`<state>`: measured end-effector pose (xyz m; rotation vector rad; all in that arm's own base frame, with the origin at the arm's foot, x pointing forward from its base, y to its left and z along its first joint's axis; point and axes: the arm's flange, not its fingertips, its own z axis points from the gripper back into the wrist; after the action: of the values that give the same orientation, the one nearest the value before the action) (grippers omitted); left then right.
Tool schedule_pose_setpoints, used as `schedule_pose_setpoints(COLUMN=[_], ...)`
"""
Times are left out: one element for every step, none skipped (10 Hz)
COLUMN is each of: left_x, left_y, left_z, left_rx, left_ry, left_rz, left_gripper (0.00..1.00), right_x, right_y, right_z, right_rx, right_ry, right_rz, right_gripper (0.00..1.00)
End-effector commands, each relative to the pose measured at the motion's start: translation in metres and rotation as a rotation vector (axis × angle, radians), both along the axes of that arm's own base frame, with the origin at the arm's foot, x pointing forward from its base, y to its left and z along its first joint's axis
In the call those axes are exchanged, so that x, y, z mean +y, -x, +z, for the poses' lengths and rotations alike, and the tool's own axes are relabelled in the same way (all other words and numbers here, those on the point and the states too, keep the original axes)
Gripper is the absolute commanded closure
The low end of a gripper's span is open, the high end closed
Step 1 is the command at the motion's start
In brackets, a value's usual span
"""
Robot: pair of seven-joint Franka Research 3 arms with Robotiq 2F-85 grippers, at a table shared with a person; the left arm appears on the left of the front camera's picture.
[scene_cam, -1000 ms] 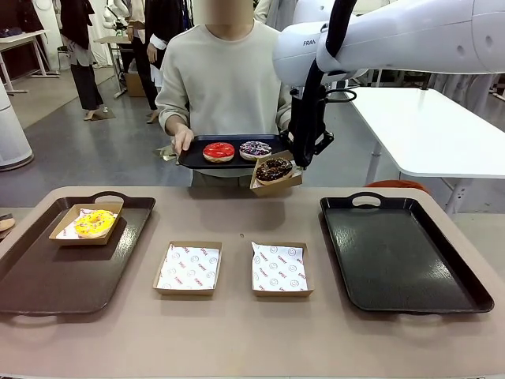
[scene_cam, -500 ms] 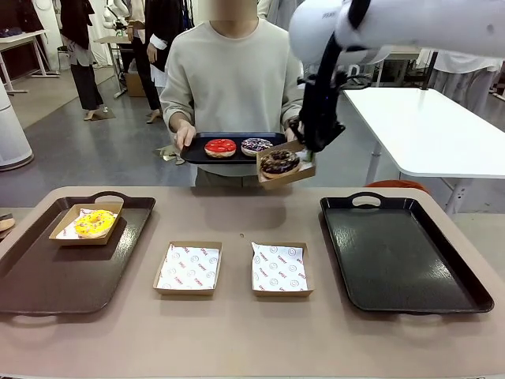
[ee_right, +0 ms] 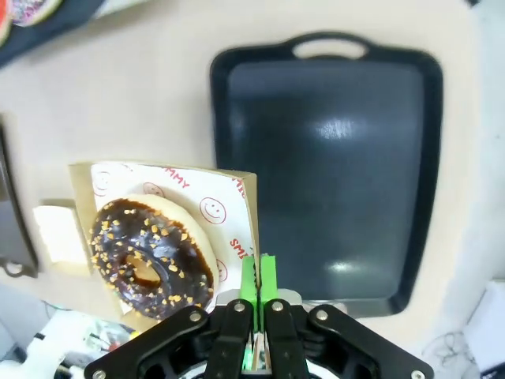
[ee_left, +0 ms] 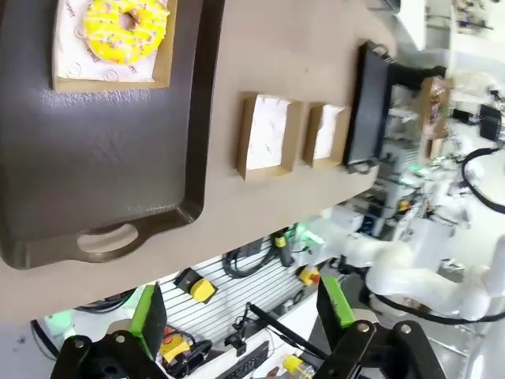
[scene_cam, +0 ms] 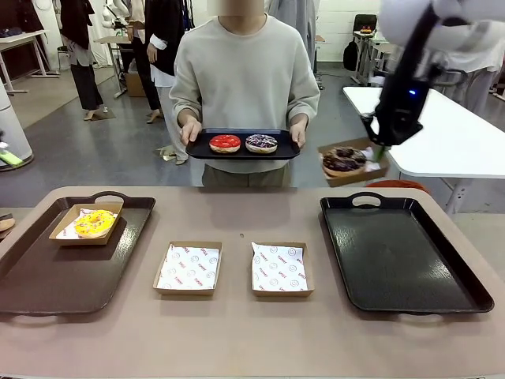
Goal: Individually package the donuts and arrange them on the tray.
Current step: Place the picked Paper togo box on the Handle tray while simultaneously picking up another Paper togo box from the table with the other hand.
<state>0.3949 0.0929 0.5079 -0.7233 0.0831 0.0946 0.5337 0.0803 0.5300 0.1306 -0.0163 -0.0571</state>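
My right gripper [scene_cam: 378,148] is shut on the edge of a cardboard box [scene_cam: 352,167] that holds the chocolate-topped donut [scene_cam: 341,161], hanging in the air behind the black tray [scene_cam: 402,257]. The right wrist view shows the green pads [ee_right: 258,278] pinching the box rim beside that donut [ee_right: 150,257], above the black tray [ee_right: 331,174]. The person holds a small dark tray [scene_cam: 241,148] with the red-glazed donut [scene_cam: 225,143] and the sprinkled donut [scene_cam: 261,143]. The yellow donut [scene_cam: 95,223] lies boxed on the left brown tray [scene_cam: 47,276]. My left gripper [ee_left: 241,312] is open, high above that tray [ee_left: 95,158].
Two empty paper-lined boxes [scene_cam: 188,268] [scene_cam: 281,268] sit side by side in the table's middle. A white table [scene_cam: 442,130] stands behind on the right, close to my right arm. People stand farther back on the left.
My right arm has swung right with the boxed chocolate donut, from beside the person's tray to behind the black tray. The person raised the small tray slightly.
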Motion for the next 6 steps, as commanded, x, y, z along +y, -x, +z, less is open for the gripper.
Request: schedule_pose_setpoints(left_x=[-0.051, -0.082, -0.115, -0.139, -0.16, -0.178], left_y=[0.003, 0.006, 0.011, 0.013, 0.014, 0.015], left_z=[-0.009, -0.009, -0.01, -0.014, -0.021, -0.031], left_rx=[0.026, 0.018, -0.004, -0.021, -0.024, -0.029], left_ry=[-0.156, -0.217, -0.288, -0.344, -0.388, -0.431], left_rz=[-0.003, -0.017, -0.027, -0.029, -0.035, -0.039], left_gripper=[0.0, 0.0, 0.0, 0.0, 0.0, 0.0], right_x=[-0.027, -0.04, -0.052, -0.059, -0.064, -0.065], right_y=[0.01, 0.012, 0.014, 0.014, 0.013, 0.008], right_z=[-0.036, -0.051, -0.065, -0.076, -0.086, -0.093], right_rx=[-0.031, -0.028, -0.031, -0.036, -0.055, -0.049], right_ry=[-0.063, -0.064, -0.076, -0.069, -0.067, -0.07], right_rz=[0.014, 0.033, 0.036, 0.029, 0.032, 0.021], right_gripper=[0.98, 0.98, 0.98, 0.98, 0.98, 0.98])
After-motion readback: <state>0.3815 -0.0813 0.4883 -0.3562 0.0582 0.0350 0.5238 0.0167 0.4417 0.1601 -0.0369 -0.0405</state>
